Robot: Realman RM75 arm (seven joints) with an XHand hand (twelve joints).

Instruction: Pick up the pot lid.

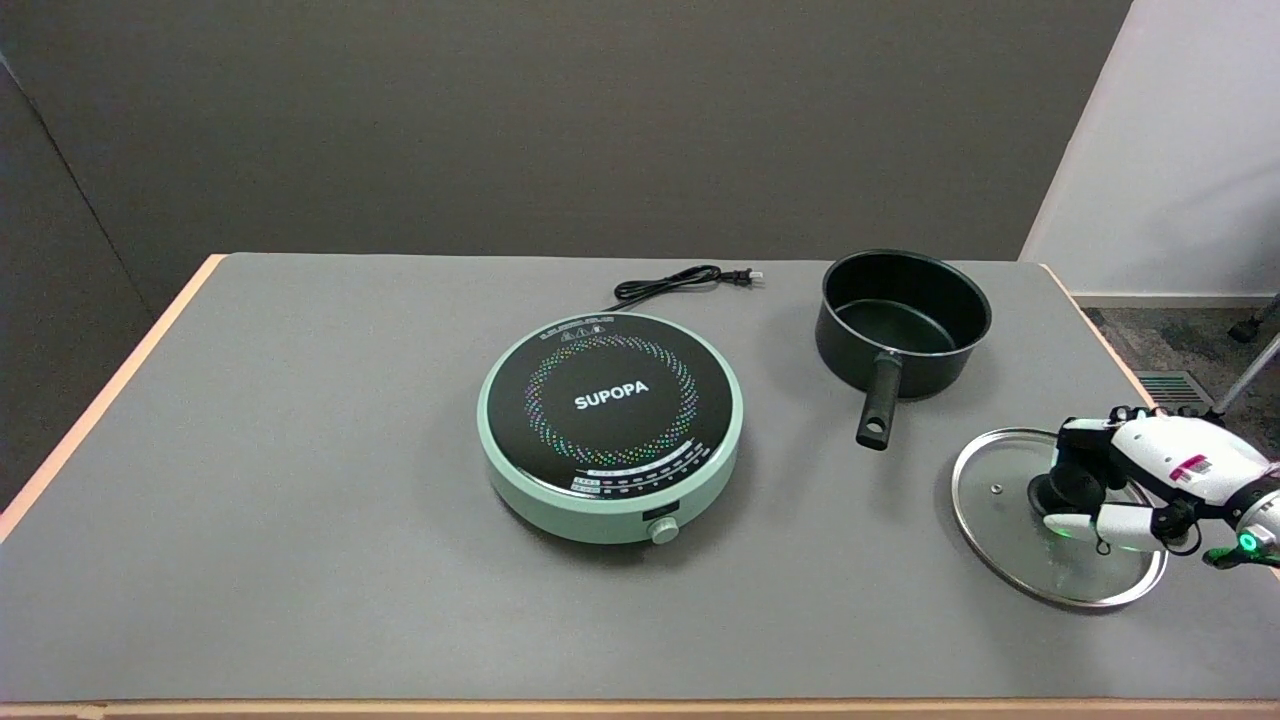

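The pot lid (1000, 500) is round glass with a metal rim and a black knob (1058, 490) at its middle. It is at the table's right side, near the front, with its rim looking slightly tilted. My right hand (1120, 480) reaches in from the right, and its fingers close around the knob from above and below. The black pot (902, 320) stands open behind the lid, its handle (880, 400) pointing toward the front.
A mint-green induction cooker (610, 425) sits at the table's middle, with its black cord (680, 282) coiled behind it. The table's right edge (1110, 350) runs close behind my hand.
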